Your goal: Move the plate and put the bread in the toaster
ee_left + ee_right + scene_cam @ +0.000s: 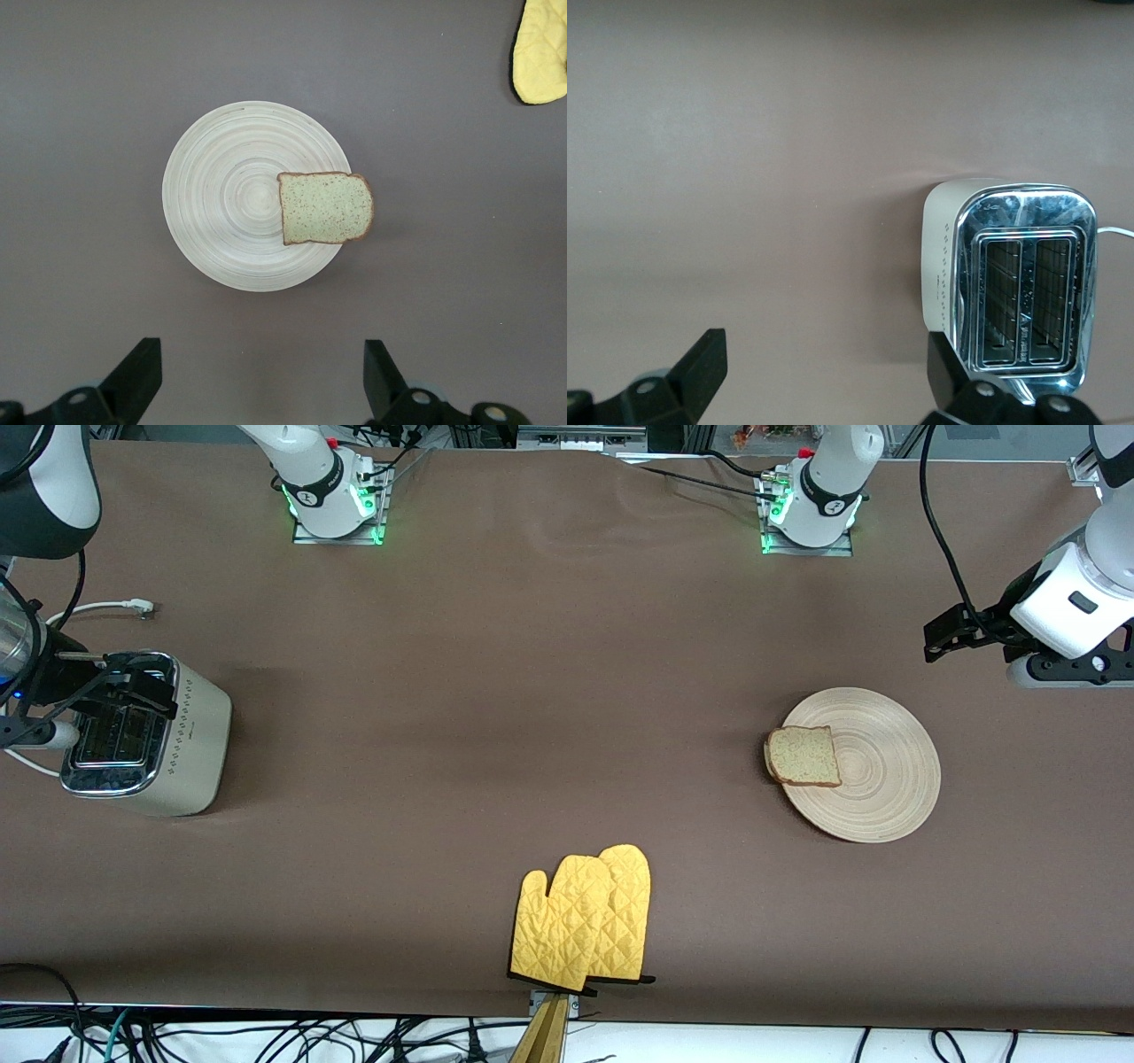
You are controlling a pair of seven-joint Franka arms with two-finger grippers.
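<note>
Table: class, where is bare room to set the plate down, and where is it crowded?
Bare table runs between the toaster and the plate, farther from the camera than the mitts. Crowded: right gripper over the toaster; left gripper beside the plate that holds the bread.

The desk wears a matt brown cloth with faint creases. The plate looks like pale wood, smooth but ringed with fine grooves. The bread is porous and speckled, its crust darker. The toaster has a satin cream body and a mirror-bright chrome top. The oven mitts are quilted yellow fabric, edged in black
</note>
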